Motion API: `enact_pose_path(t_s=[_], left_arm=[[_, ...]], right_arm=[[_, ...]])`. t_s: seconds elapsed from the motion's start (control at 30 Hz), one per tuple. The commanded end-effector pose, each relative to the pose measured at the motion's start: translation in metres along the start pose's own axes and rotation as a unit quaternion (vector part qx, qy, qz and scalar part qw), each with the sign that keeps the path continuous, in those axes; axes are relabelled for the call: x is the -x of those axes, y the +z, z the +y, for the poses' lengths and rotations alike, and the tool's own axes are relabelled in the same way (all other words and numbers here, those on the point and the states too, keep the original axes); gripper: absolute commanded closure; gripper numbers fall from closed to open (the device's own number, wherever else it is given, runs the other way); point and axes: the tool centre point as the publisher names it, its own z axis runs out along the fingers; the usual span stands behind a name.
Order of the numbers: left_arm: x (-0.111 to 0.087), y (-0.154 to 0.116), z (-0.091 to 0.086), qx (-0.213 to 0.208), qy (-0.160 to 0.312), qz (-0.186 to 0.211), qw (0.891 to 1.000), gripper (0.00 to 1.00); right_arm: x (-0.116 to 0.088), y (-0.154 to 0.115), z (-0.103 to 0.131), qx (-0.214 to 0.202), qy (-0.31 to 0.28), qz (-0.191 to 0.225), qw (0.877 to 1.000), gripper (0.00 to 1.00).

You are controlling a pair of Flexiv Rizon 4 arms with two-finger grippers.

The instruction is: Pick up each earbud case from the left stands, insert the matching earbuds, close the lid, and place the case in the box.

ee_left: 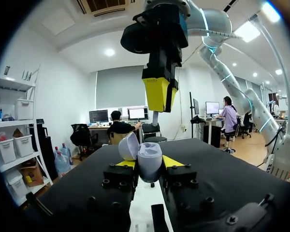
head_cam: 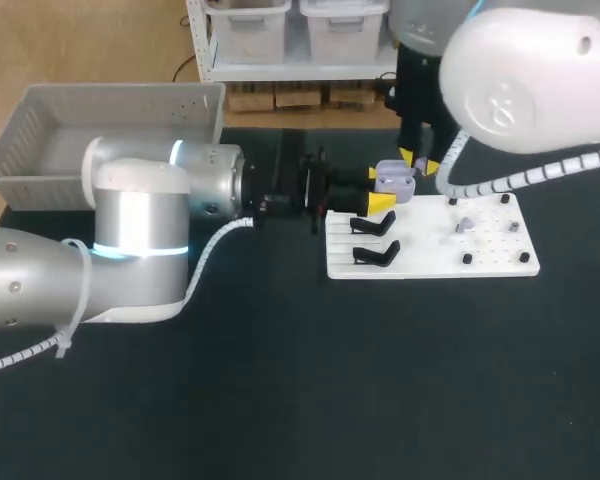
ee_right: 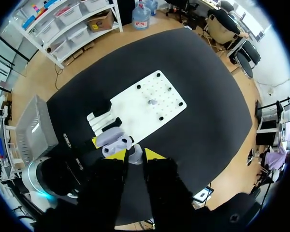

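Observation:
My left gripper (head_cam: 384, 194) (ee_left: 144, 163) is shut on a lavender earbud case (head_cam: 395, 181) (ee_left: 149, 162), held just past the far left corner of the white board (head_cam: 430, 262). The case's lid (ee_left: 128, 146) stands open to one side. My right gripper (head_cam: 417, 160) (ee_right: 134, 154) hangs just to the right of the open case, shut on a small white earbud (ee_right: 136, 154) (ee_left: 155, 117). In the right wrist view the case (ee_right: 114, 140) lies just beyond those fingers, to the left. Another earbud (head_cam: 463, 225) (ee_right: 152, 102) sits on the board. Two black stands (head_cam: 373, 225) at the board's left end are bare.
A grey plastic bin (head_cam: 110, 130) (ee_right: 31, 128) stands at the table's back left, behind my left arm. Small black pegs (head_cam: 467, 259) dot the right part of the board. Black tabletop (head_cam: 380, 380) lies open in front of the board.

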Motion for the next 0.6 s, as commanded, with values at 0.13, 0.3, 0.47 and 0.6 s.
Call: enact_pose_path(t_s=[0.13,0.3,0.47,0.6], left_arm=[[-0.001,0.000,-0.001,0.003,0.001,-0.001,1.000,1.00],[-0.001,0.000,-0.001,0.003,0.001,-0.001,1.000,1.00],[-0.001,0.000,-0.001,0.003,0.001,-0.001,1.000,1.00],[-0.001,0.000,-0.001,0.003,0.001,-0.001,1.000,1.00]], right_arm=[[-0.001,0.005,0.009,-0.018,-0.005,0.002,1.000,1.00],[-0.001,0.009,0.013,-0.020,-0.013,0.007,1.000,1.00],[-0.001,0.013,0.016,-0.018,-0.027,0.010,0.999,1.00],[0.001,0.017,0.017,-0.020,-0.031,0.014,0.999,1.00]])
